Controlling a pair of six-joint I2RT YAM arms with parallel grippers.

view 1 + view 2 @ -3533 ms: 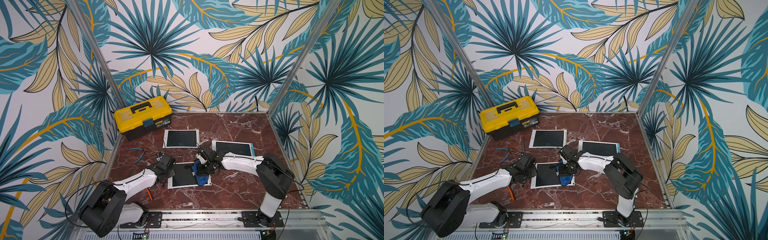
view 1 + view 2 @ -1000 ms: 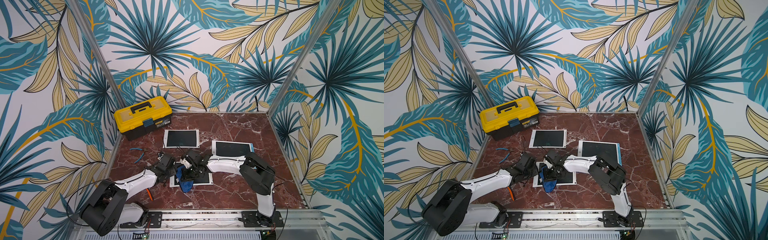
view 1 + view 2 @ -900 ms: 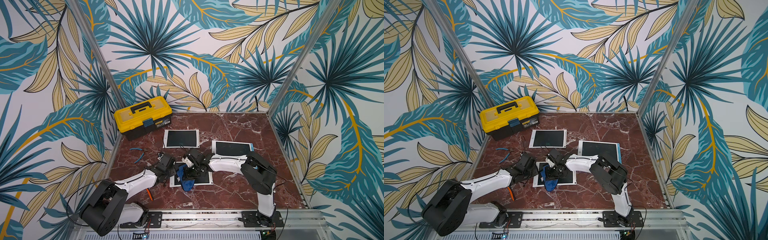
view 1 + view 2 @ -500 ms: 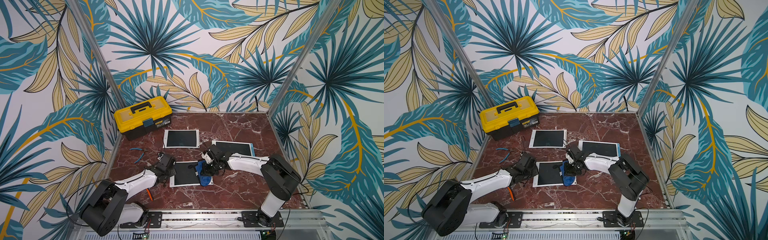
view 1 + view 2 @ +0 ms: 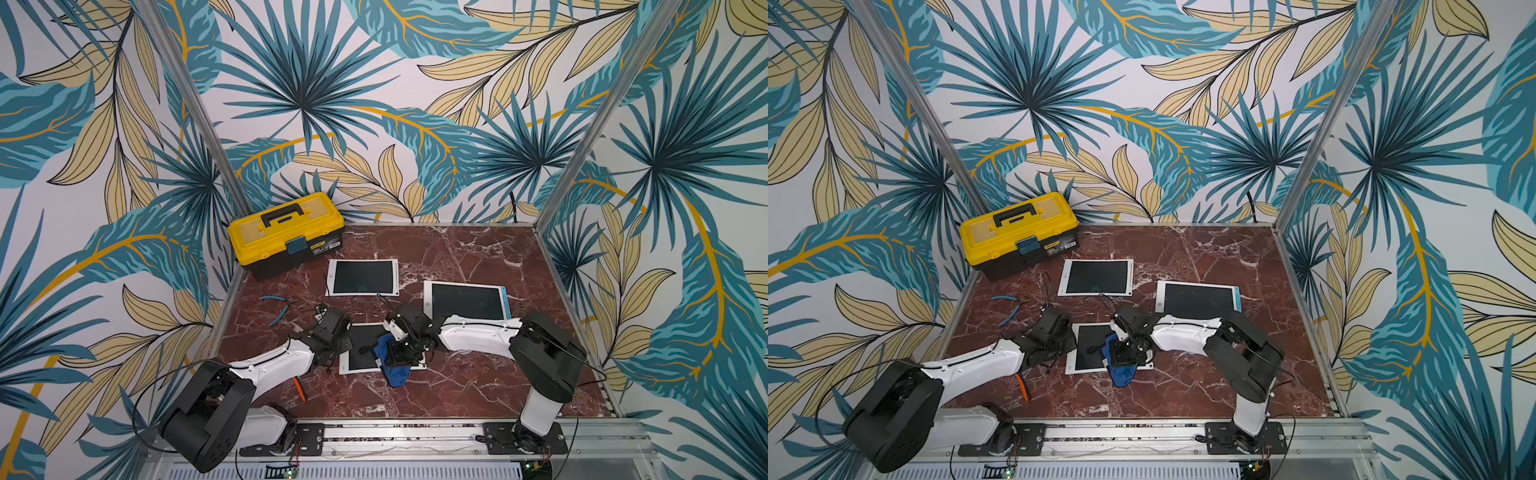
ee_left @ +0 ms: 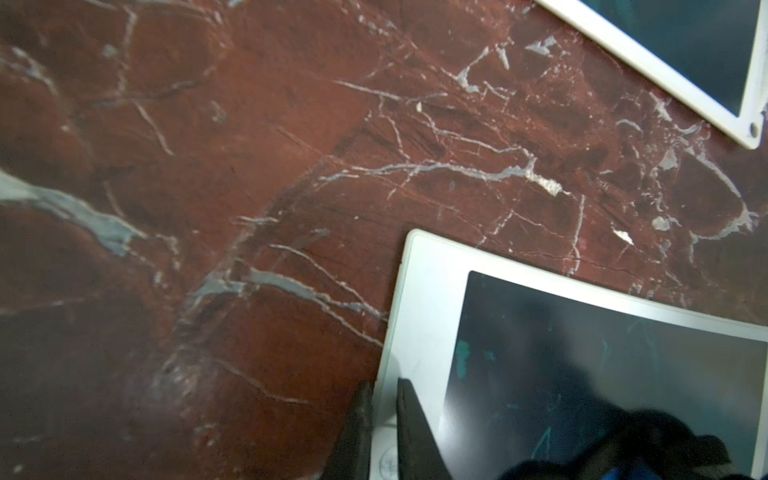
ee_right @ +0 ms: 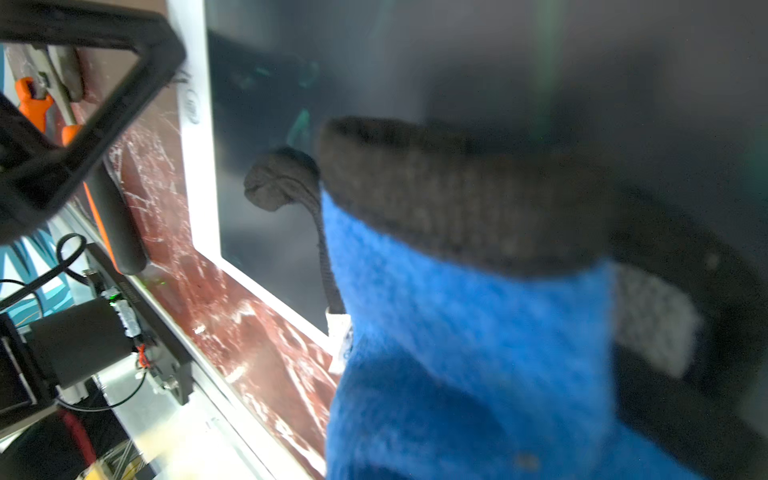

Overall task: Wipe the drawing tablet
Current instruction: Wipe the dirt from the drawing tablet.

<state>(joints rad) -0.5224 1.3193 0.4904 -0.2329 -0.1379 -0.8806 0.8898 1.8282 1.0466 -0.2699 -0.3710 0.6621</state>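
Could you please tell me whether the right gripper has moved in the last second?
Yes. The right gripper, shut on the cloth, has swept across the near tablet, away from the left gripper.

White-framed rectangular drawing tablet (image 5: 360, 347), dark screen faintly marked teal: flat, near centre. Blue fleece cloth (image 5: 395, 372), black-trimmed: bunched over its near right corner.

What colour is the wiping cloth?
The cloth is blue, black-edged; right wrist view shows it best.
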